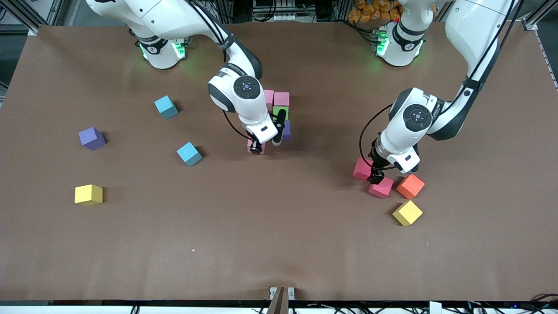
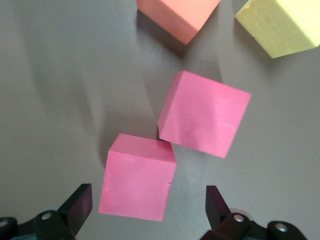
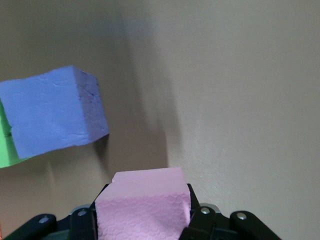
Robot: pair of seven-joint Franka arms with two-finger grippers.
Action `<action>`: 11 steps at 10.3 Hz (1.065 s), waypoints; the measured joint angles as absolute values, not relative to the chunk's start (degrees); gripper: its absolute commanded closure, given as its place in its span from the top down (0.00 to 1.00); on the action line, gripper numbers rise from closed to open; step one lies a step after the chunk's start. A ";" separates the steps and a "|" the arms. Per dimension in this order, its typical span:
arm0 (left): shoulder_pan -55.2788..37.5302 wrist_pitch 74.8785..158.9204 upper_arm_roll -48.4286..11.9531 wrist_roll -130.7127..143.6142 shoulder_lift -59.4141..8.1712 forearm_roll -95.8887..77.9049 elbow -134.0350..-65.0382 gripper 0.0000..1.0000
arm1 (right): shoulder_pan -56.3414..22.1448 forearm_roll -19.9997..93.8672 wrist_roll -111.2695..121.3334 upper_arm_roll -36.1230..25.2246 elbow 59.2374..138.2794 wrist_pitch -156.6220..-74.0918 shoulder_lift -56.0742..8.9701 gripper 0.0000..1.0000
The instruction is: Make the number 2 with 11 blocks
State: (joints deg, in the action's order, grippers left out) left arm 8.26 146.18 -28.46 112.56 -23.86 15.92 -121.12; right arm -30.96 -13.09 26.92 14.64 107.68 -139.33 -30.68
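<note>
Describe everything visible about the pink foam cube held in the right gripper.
The pink foam cube is small, matte, with a finely dimpled surface and crisp edges. The right gripper is shut on it, fingers pressing two opposite sides, at the nearer end of the cube cluster, beside the purple cube. Whether it touches the table is unclear.

Table (image 1: 279, 253): brown, matte.
On it: loose cubes — two cyan (image 1: 166, 107), purple (image 1: 91, 138), two yellow (image 1: 88, 194), orange (image 1: 410, 186), two crimson (image 1: 381, 189).

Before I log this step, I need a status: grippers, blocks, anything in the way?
Right gripper shut on pink block, beside the purple block. Left gripper open over two crimson blocks. Partial number 2 started. Nothing in the way.
</note>
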 measured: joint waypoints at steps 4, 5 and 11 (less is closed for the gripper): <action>8.24 146.64 -28.45 112.63 -26.55 22.16 -121.61 1.00 | -31.25 -13.15 26.92 15.68 109.39 -141.48 -30.75 0.36; 8.24 146.90 -28.45 112.63 -27.39 22.85 -121.37 1.00 | -31.38 -13.15 26.92 15.84 110.19 -141.94 -30.75 0.36; 8.25 147.17 -28.44 112.63 -29.17 23.28 -120.33 1.00 | -31.77 -13.15 26.90 16.92 111.16 -142.11 -30.75 0.36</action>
